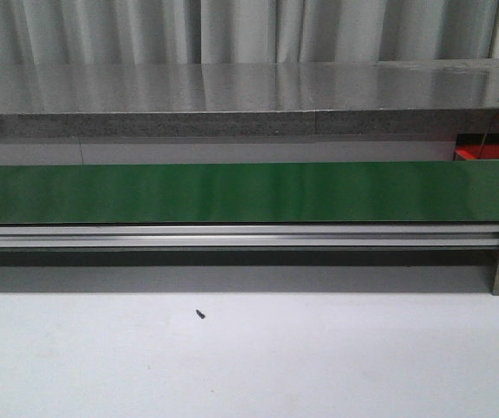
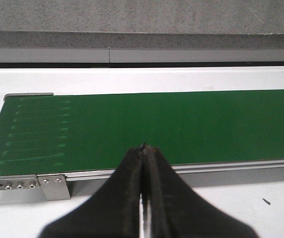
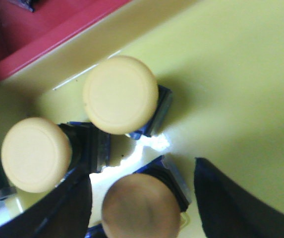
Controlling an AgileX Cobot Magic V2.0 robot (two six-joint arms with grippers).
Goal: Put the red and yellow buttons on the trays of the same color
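- Left gripper (image 2: 142, 148): we see its jaws pressed together, empty, over the green belt (image 2: 181, 124).
- Right gripper (image 3: 142, 198): we see it spread wide around one yellow button (image 3: 141, 206) on the yellow tray (image 3: 231, 74).
- Two more buttons (image 3: 120, 94) stand nearby; the red tray (image 3: 57, 29) lies beside.

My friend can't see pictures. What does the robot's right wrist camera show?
Three yellow buttons sit close together in a yellow tray. The right gripper hangs open around the nearest one, a dark jaw on each side. A red tray's rim runs alongside.
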